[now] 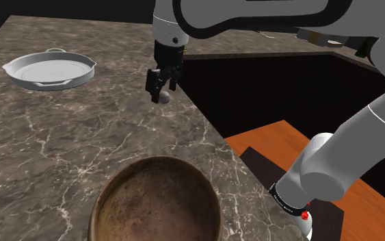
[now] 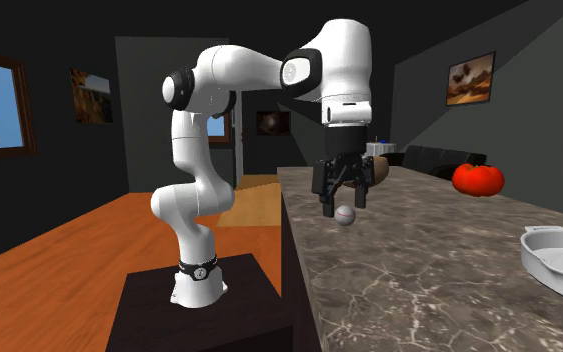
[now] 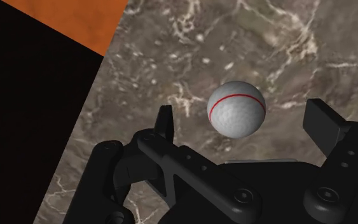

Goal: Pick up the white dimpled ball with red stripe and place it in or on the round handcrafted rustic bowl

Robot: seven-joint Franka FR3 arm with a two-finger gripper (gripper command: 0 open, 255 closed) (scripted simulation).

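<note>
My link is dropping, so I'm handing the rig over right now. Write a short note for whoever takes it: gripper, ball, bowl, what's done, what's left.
Gripper: open, just above the ball, one finger on either side, not touching it.
Ball: white with a red stripe, sitting on the marble counter near its edge.
Bowl: brown, nothing seen inside, on the same counter, nearer the stand in the shoulder view.
Done: gripper lined up over the ball.
Left: lower, close on the ball, lift, carry to the bowl, release.
</note>
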